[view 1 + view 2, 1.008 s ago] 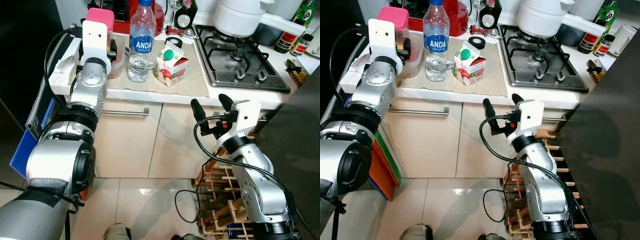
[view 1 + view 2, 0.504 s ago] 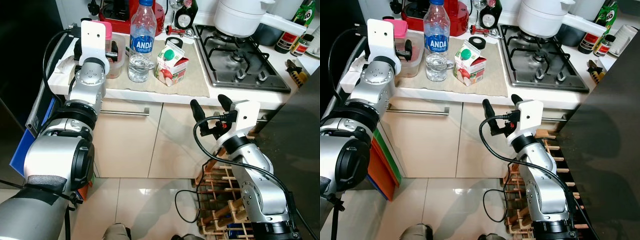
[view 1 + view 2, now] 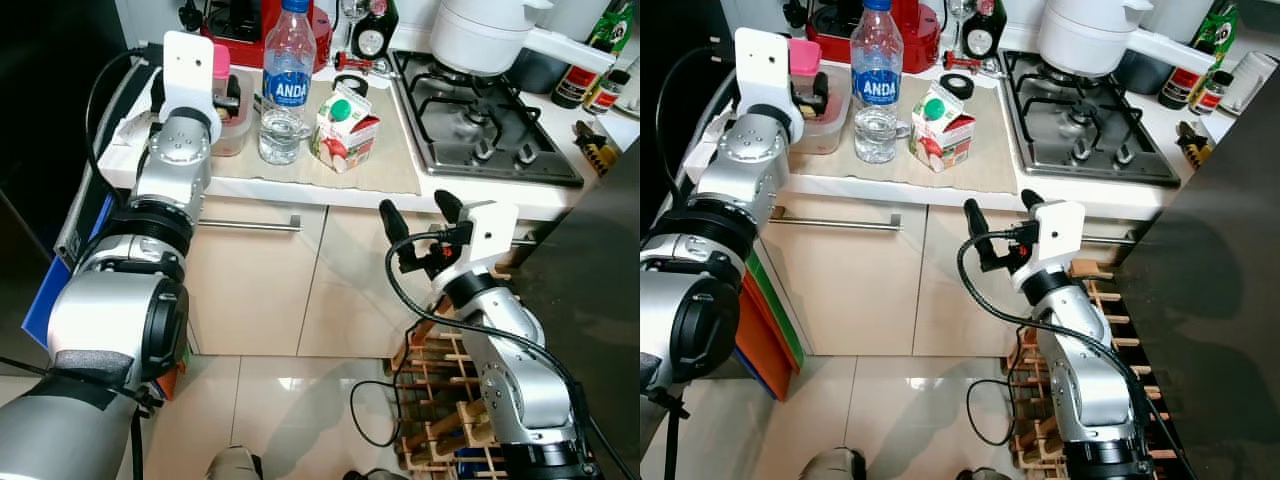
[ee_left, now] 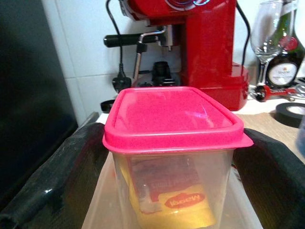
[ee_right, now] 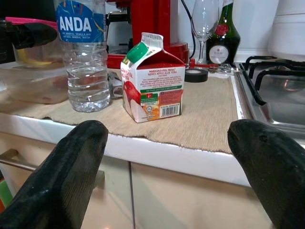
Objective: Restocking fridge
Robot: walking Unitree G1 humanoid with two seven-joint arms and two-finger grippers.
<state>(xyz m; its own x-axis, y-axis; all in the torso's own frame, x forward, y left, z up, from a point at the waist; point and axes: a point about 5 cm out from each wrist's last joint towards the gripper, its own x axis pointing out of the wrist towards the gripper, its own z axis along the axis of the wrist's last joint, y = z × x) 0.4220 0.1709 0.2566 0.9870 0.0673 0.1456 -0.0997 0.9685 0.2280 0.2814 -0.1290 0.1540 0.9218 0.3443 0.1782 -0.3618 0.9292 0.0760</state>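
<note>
1. A clear container point(image 4: 171, 191) with a pink lid point(image 4: 171, 117) sits between the left gripper's point(image 4: 167, 157) two black fingers point(image 4: 52, 176).
2. At 12 o'clock stands a red coffee machine point(image 4: 205, 52); at 2 o'clock, a wine glass point(image 4: 267, 38).

Left end effector point(image 4: 174, 157) reaches forward, fingers spread wide; right end effector point(image 3: 417, 212) hovers low, fingers parted.

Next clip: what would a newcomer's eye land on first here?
Probably the left hand at the counter's left end, its fingers flanking a pink-lidded container. Beside it stand a water bottle and juice carton, while the right hand hovers open before the cabinets.
</note>
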